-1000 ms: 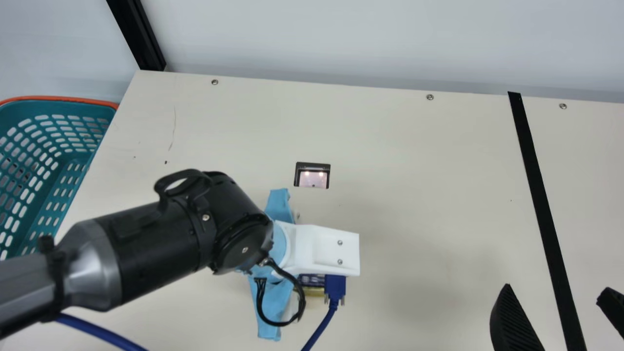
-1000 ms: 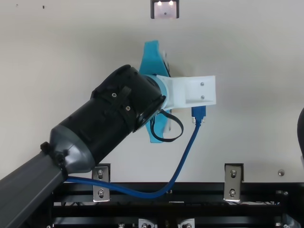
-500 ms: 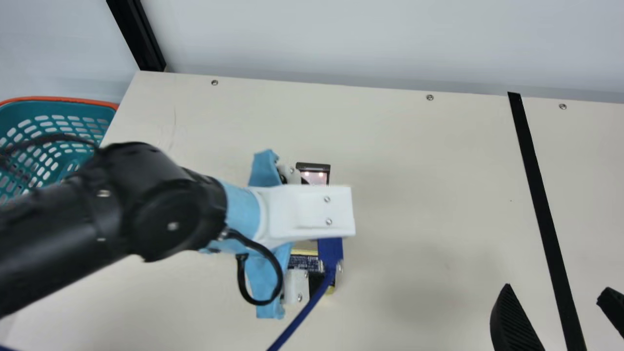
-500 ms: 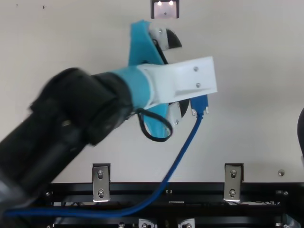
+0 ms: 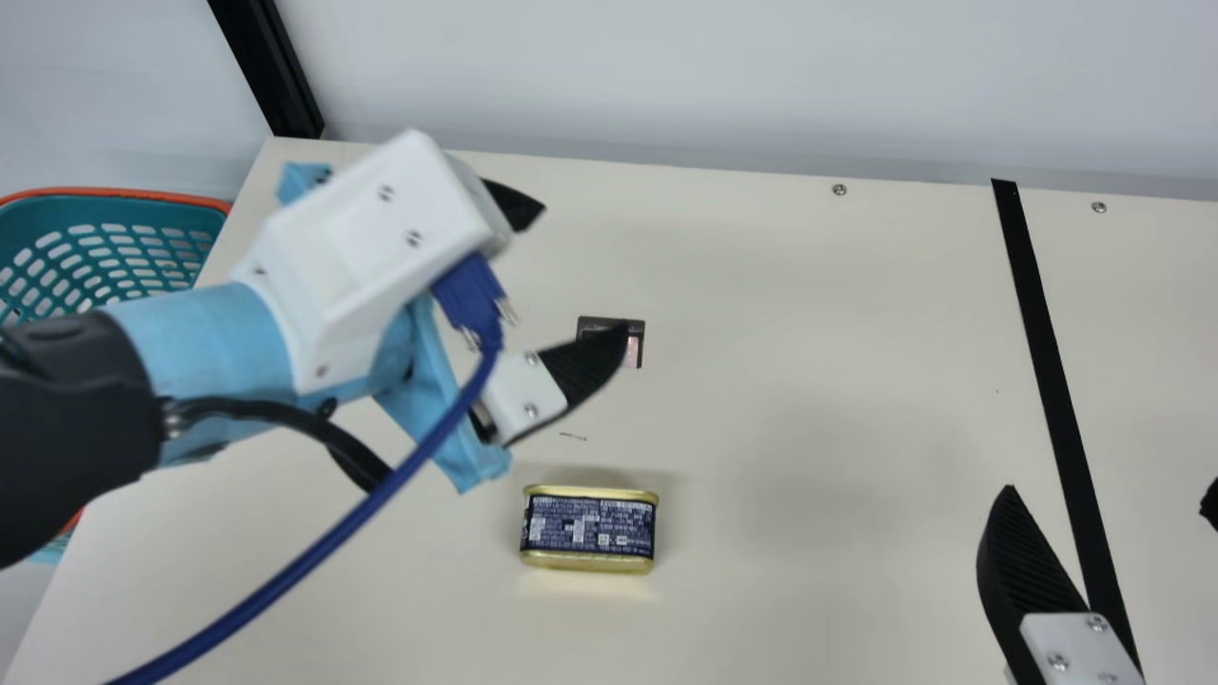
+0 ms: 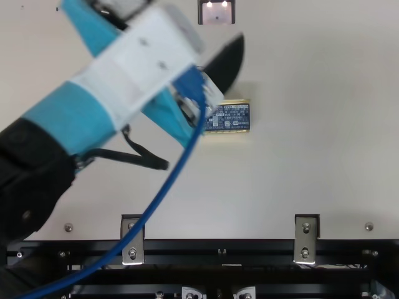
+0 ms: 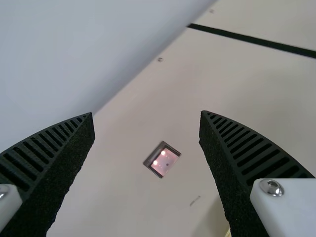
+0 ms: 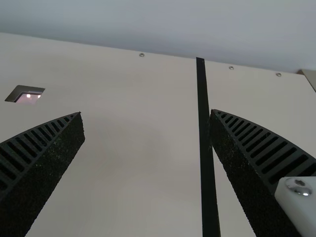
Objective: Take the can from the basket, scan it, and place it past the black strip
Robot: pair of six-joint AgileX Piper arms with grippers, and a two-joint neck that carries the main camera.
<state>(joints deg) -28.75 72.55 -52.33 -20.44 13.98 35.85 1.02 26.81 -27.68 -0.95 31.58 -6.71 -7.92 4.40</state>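
Can (image 5: pixel 588 526) near the wide-open, empty left hand (image 5: pixel 582 266) looked stiff, moderately heavy and slick, best gripped mid-length across the short span between its gold rims (image 5: pixel 587 563).

The can (image 5: pixel 588 538) had shiny metal rims; the basket (image 5: pixel 114 194) looked plastic, the table (image 5: pixel 809 333) smooth and matt, the strip (image 5: pixel 1051 381) matt.

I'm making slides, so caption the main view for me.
Gold-rimmed can resting on the table, left gripper open, right gripper open near the black strip.
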